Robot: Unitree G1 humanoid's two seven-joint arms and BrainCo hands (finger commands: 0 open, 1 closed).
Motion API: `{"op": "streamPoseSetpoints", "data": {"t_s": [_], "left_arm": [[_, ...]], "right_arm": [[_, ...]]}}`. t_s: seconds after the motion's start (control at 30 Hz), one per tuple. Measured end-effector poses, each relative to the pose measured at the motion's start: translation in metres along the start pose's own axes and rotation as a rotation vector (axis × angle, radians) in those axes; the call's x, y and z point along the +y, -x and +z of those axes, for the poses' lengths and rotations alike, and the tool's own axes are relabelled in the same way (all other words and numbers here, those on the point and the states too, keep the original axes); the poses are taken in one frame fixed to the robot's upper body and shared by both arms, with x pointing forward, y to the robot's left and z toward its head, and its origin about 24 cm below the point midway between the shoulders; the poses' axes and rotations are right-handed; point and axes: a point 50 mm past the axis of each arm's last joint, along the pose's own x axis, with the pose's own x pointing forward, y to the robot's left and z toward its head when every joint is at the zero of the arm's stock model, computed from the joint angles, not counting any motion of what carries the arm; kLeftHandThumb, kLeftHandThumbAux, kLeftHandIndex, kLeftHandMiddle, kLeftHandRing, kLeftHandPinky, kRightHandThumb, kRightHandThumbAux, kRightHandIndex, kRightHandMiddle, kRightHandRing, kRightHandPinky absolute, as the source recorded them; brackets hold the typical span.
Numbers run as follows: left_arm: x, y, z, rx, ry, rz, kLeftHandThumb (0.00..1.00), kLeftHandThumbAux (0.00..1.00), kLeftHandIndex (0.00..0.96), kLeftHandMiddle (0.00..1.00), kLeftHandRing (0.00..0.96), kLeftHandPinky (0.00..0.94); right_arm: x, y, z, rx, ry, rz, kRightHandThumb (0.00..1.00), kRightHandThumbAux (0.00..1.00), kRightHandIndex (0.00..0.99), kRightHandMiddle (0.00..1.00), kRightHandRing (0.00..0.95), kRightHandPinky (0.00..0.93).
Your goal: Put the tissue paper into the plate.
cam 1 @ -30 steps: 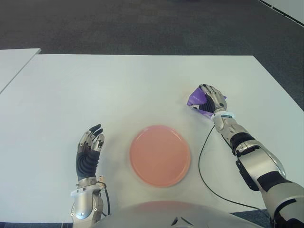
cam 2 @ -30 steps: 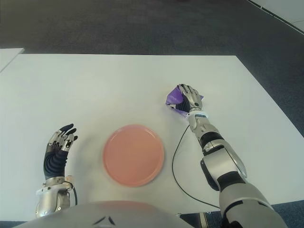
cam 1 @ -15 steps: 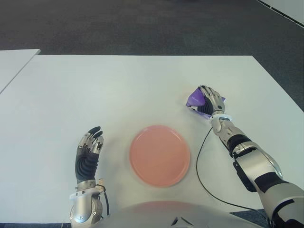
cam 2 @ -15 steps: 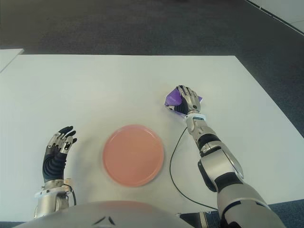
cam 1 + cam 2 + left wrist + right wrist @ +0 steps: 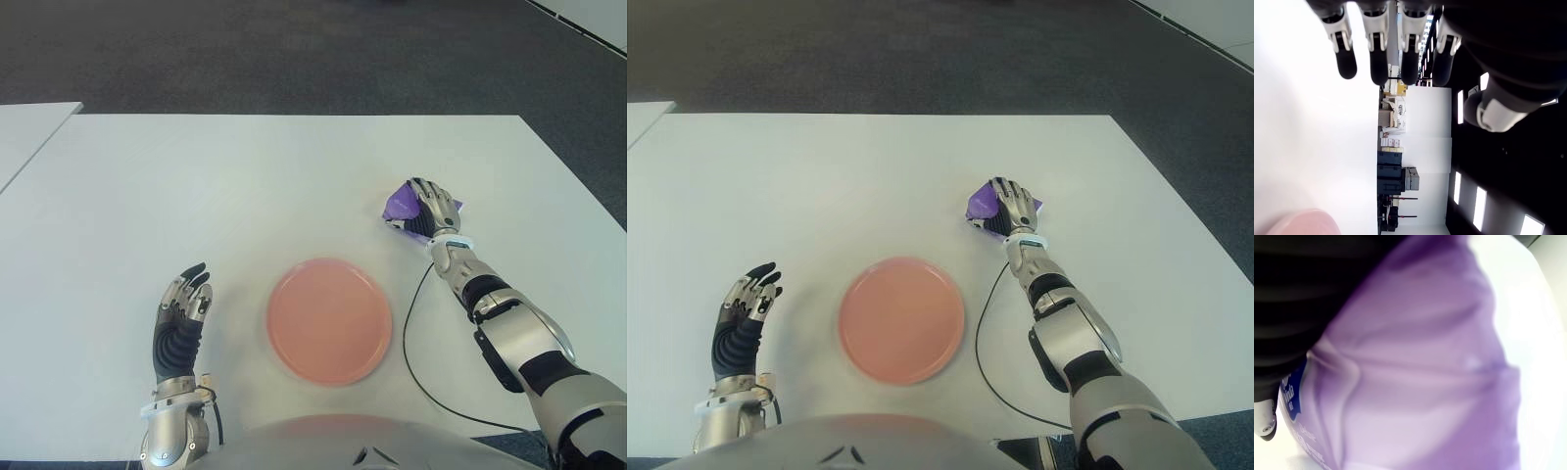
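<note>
Fingers of the right hand (image 5: 432, 209) curl down over the purple plastic tissue paper pack (image 5: 401, 206)
That pack lies on the white table (image 5: 245, 186), right of and beyond the round pink plate (image 5: 330, 320), well apart from it; the left hand (image 5: 181, 315) shows left of the plate, its fingers (image 5: 1378, 54) straight, slightly apart and holding nothing

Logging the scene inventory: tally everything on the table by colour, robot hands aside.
Purple: 1, the tissue paper pack, under the right hand
Pink: 1, the plate, empty, with the open left hand to its left
Black: 1, the cable on the white table
Total: 3
</note>
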Motion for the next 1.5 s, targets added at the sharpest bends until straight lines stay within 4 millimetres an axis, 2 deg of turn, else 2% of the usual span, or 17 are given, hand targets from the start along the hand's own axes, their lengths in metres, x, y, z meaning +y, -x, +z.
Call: {"op": "streamPoseSetpoints", "data": {"t_s": [0.3,0.7,1.3,1.43,1.5], "left_arm": [[0.003,0.002,0.006,-0.016,-0.011,0.002,0.240,0.542,0.245,0.196,0.191,0.200],[0.011,0.008,0.010,-0.007,-0.022,0.013,0.232,0.536,0.243,0.196,0.191,0.200],[0.025,0.025,0.021,0.000,-0.053,0.049,0.237,0.547,0.262,0.217,0.216,0.229],[0.029,0.029,0.024,0.001,-0.069,0.063,0.236,0.546,0.266,0.224,0.225,0.240],[0.031,0.031,0.025,0.002,-0.077,0.069,0.239,0.544,0.268,0.227,0.228,0.241]], "right_arm": [[0.004,-0.001,0.006,0.021,-0.013,0.018,0.366,0.477,0.000,0.049,0.033,0.073],[0.010,-0.002,0.019,0.028,-0.025,0.031,0.350,0.471,0.000,0.048,0.032,0.075],[0.013,-0.003,0.027,0.046,-0.022,0.037,0.359,0.477,0.000,0.047,0.032,0.085],[0.014,-0.003,0.030,0.048,-0.021,0.038,0.361,0.491,0.021,0.090,0.070,0.135],[0.014,-0.004,0.031,0.049,-0.021,0.038,0.367,0.502,0.098,0.159,0.134,0.189]]}}
